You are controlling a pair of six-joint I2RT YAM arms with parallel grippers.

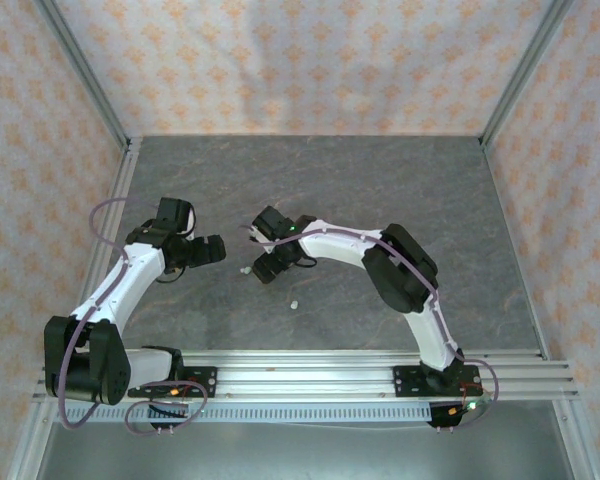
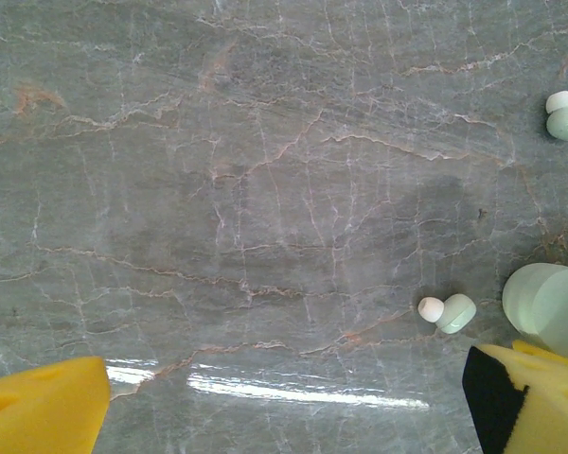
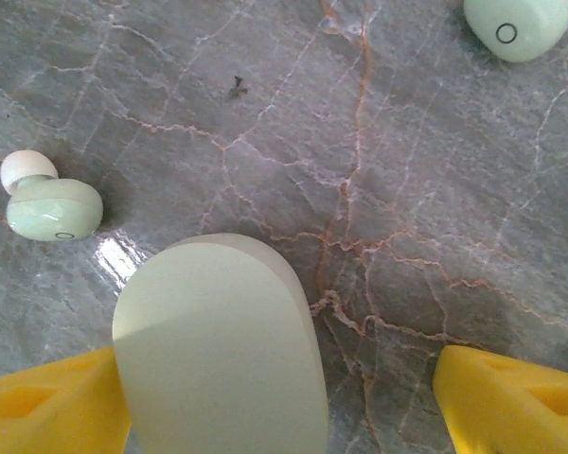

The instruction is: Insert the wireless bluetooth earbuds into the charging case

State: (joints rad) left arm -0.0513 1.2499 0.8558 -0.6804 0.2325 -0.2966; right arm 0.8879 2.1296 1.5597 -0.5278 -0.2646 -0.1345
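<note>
The charging case (image 3: 218, 350), a smooth pale mint oval, lies on the marble table between the yellow fingers of my right gripper (image 3: 276, 378). It rests against the left finger (image 3: 47, 402), and a wide gap separates it from the right finger (image 3: 511, 397); the jaws are open. One earbud (image 3: 52, 203) lies left of the case, another (image 3: 516, 24) at the far right. My left gripper (image 2: 284, 402) hangs open over bare table. An earbud (image 2: 448, 312) lies near its right finger (image 2: 530, 402), another earbud (image 2: 566, 115) is farther off, and the case (image 2: 549, 303) shows at the edge.
From above, both grippers (image 1: 212, 250) (image 1: 265, 262) face each other mid-table, with two small earbuds (image 1: 247, 269) (image 1: 293, 303) on the grey marble top. Patterned walls and metal frame posts (image 1: 85, 80) enclose the table; the mounting rail (image 1: 310, 375) runs along the near edge.
</note>
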